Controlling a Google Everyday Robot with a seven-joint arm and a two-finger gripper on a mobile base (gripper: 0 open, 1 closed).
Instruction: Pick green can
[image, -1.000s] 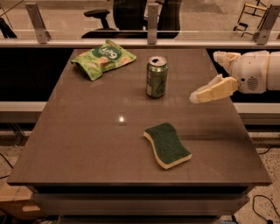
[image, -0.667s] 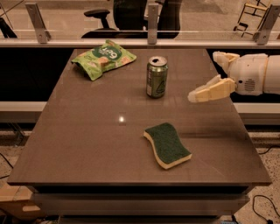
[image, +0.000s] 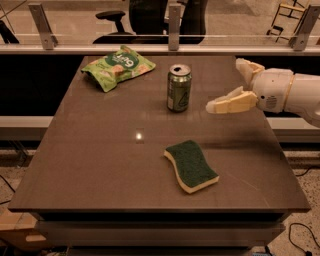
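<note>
Green can (image: 179, 88): stands upright toward the back middle of the desk (image: 90, 170), free and untouched. Looks tall, narrow and light, so probably tips or skids away if clipped by a fingertip on a sideways approach; may also slip out if pinched too near the rim. Sits to the left of the claw (image: 223, 85), near but apart, at roughly the same height. Claw spread wide, holding nothing. Green sponge (image: 191, 165) in front and snack bag (image: 118, 66) back left, both clear of the path.
</note>
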